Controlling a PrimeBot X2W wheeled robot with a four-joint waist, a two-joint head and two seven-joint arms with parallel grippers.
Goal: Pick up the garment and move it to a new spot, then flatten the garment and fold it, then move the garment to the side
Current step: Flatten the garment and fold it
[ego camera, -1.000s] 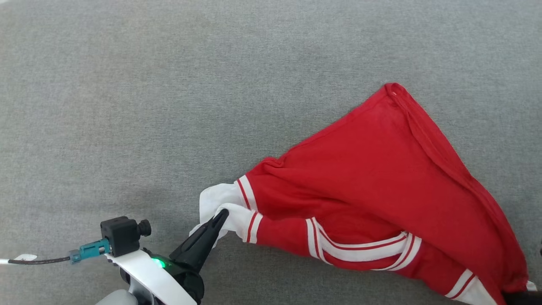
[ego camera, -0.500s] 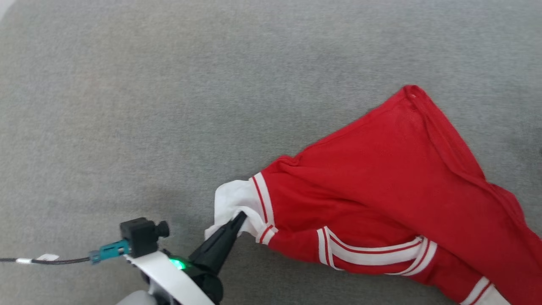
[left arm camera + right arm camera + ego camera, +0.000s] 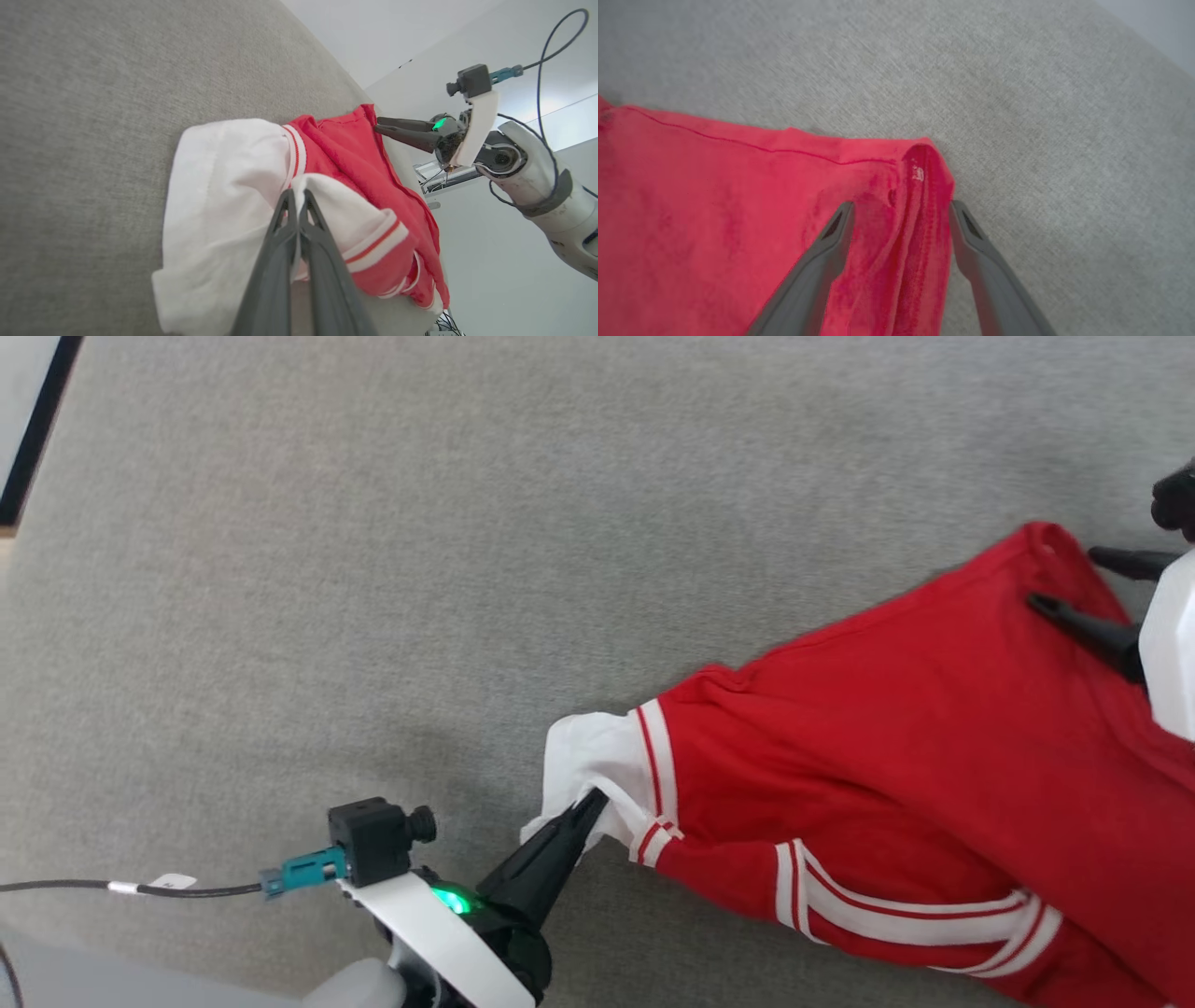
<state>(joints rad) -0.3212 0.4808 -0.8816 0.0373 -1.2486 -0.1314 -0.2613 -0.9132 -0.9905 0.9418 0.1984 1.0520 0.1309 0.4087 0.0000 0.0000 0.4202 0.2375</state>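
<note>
Pinching the white sleeve [image 3: 588,756] of the garment [image 3: 915,728]: left gripper [image 3: 597,795] has its fingers pressed together on a fold of sleeve cloth. Left wrist view confirms it, with white cloth bunched on both sides of the tips.

Right gripper [image 3: 1064,577] is spread wide at the far red corner of the garment. One finger sits over the red cloth, the other just off the edge over the grey surface [image 3: 373,569]. In the right wrist view a raised hem ridge [image 3: 920,186] sits between the two fingers, nothing clamped.

Garment lies on the grey surface toward the robot's right, spanning from one gripper to the other. Red body is mostly flat with creases, striped trim [image 3: 896,919] along the near edge.
</note>
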